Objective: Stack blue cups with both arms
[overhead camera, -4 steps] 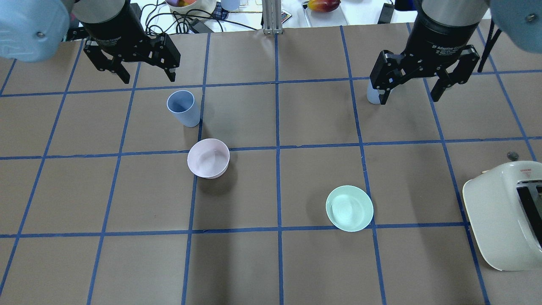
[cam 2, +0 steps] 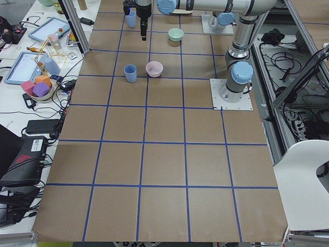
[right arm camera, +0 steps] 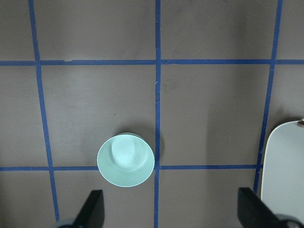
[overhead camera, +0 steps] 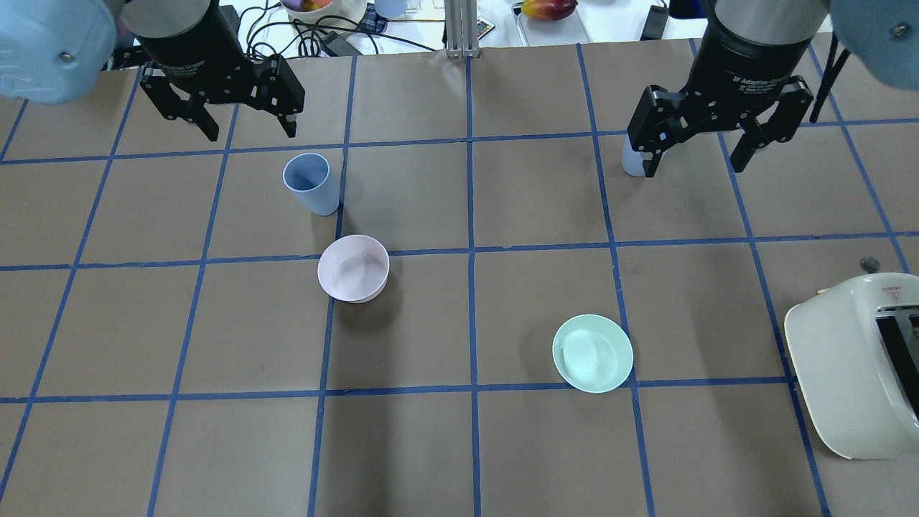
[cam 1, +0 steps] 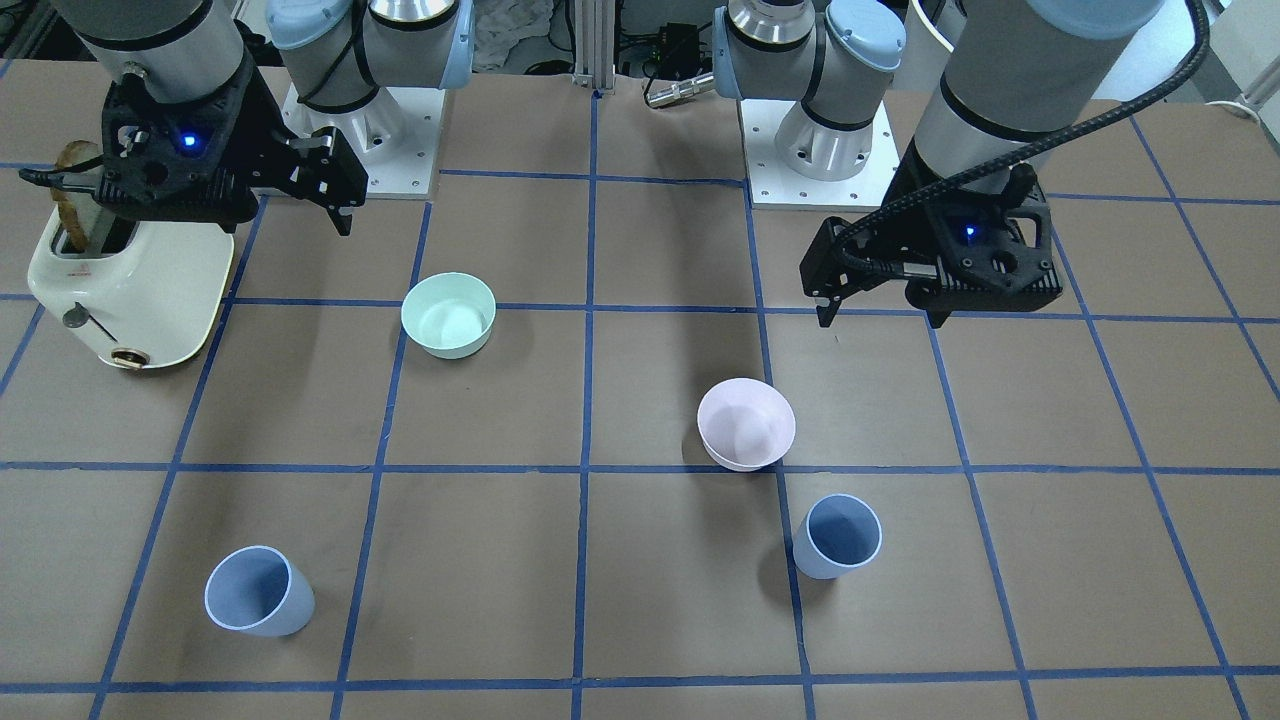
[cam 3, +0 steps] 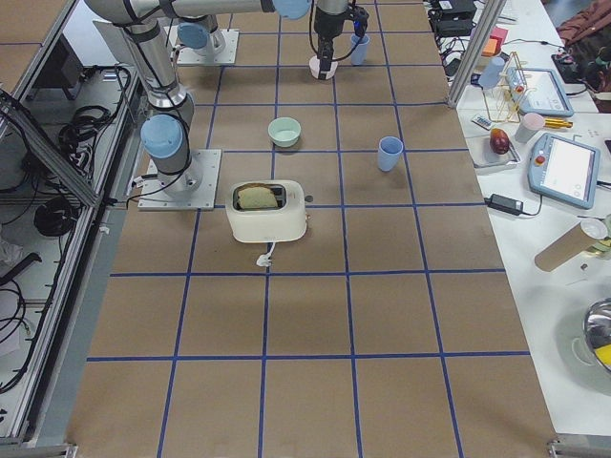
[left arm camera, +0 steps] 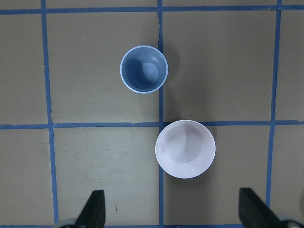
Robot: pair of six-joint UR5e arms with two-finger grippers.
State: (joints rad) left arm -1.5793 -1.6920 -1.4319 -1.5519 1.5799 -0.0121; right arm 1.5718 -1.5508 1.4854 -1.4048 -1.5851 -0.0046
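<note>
One blue cup [overhead camera: 311, 183] stands upright on the table, just beyond the pale pink bowl [overhead camera: 353, 268]. It also shows in the front view [cam 1: 838, 537] and the left wrist view [left arm camera: 143, 69]. The other blue cup [cam 1: 258, 590] stands apart on the robot's right side. In the overhead view it [overhead camera: 632, 162] is mostly hidden behind a finger of the right gripper. My left gripper [overhead camera: 250, 129] is open and empty, above the table, beyond and to the left of the first cup. My right gripper [overhead camera: 695, 164] is open and empty, high above the table, nearer me than the second cup.
A mint-green bowl [overhead camera: 592, 352] sits right of centre, also in the right wrist view [right arm camera: 126, 159]. A white toaster [overhead camera: 851, 362] with bread stands at the right edge. Cables and clutter lie beyond the table's far edge.
Neither gripper has moved. Both stay open. The cups and bowls have not moved.
</note>
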